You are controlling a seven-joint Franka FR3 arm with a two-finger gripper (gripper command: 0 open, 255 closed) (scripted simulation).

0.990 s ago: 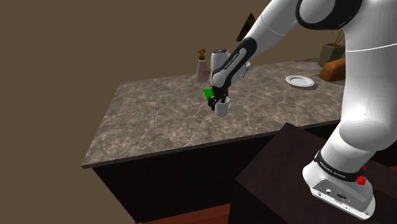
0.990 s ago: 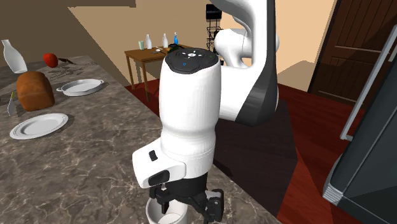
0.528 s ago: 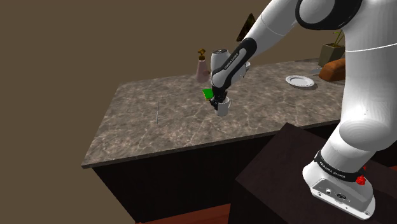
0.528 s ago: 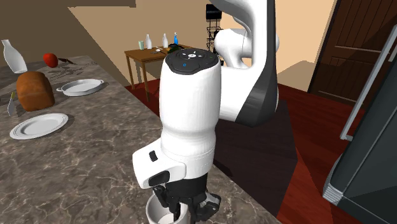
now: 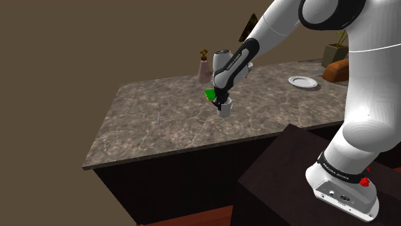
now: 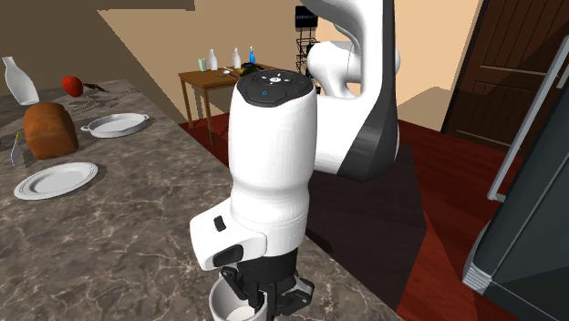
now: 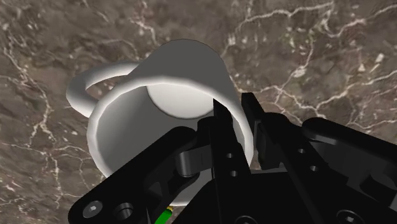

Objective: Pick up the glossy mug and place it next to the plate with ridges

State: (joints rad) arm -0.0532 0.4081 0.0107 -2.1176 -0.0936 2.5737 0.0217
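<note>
Smooth white mug (image 7: 172, 83), veined marble countertop (image 7: 318, 57) — faintly glossy

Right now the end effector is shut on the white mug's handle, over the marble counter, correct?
No. Over the marble counter, the end effector is shut on the white mug's rim wall, one finger inside, one outside; the handle is free. The wrist view shows this.

Counts on the grey marble counter (image 6: 137, 228): 1 white glossy mug (image 7: 178, 70), 1 white ridged round plate (image 6: 55, 180), 1 white oval dish (image 6: 114, 124), 1 brown bread loaf (image 6: 50, 130), 1 red round fruit (image 6: 73, 85), 1 white bottle (image 6: 20, 80).
</note>
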